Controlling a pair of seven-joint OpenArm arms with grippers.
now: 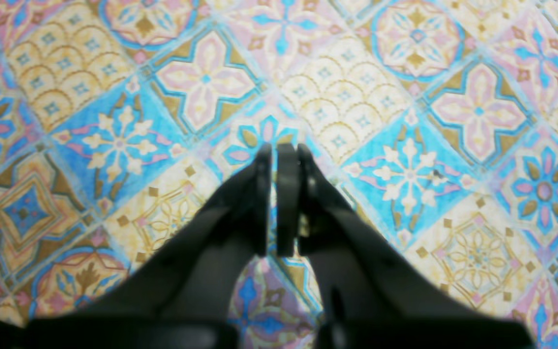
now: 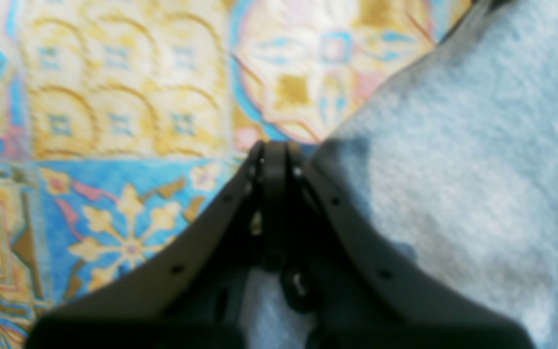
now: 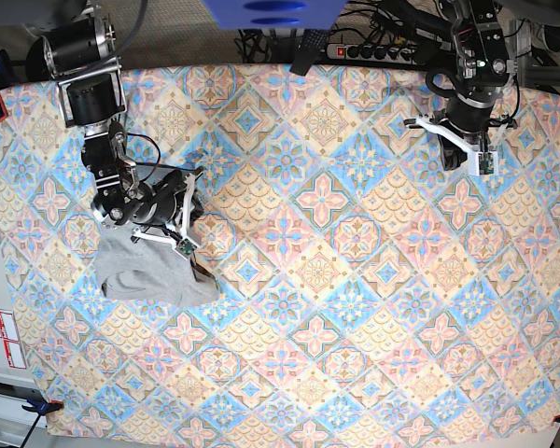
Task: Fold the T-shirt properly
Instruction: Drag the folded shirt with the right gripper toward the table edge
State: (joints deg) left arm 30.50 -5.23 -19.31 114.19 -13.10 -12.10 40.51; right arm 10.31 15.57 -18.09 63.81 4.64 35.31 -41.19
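Observation:
The grey T-shirt [image 3: 149, 273] lies as a compact folded bundle at the left of the table, and its heathered cloth [image 2: 458, 165] fills the right of the right wrist view. My right gripper [image 2: 274, 150] is shut just past the shirt's edge, tips over the tablecloth with nothing seen between the jaws; in the base view it [image 3: 190, 256] hangs over the bundle's upper right corner. My left gripper [image 1: 279, 151] is shut and empty above bare patterned cloth, and it [image 3: 481, 166] sits far off at the back right. No lettering shows.
The colourful diamond-patterned tablecloth [image 3: 336, 280] covers the whole table. A power strip and cables [image 3: 373, 49] lie beyond the far edge. Red-and-white labels [image 3: 2, 338] sit off the left edge.

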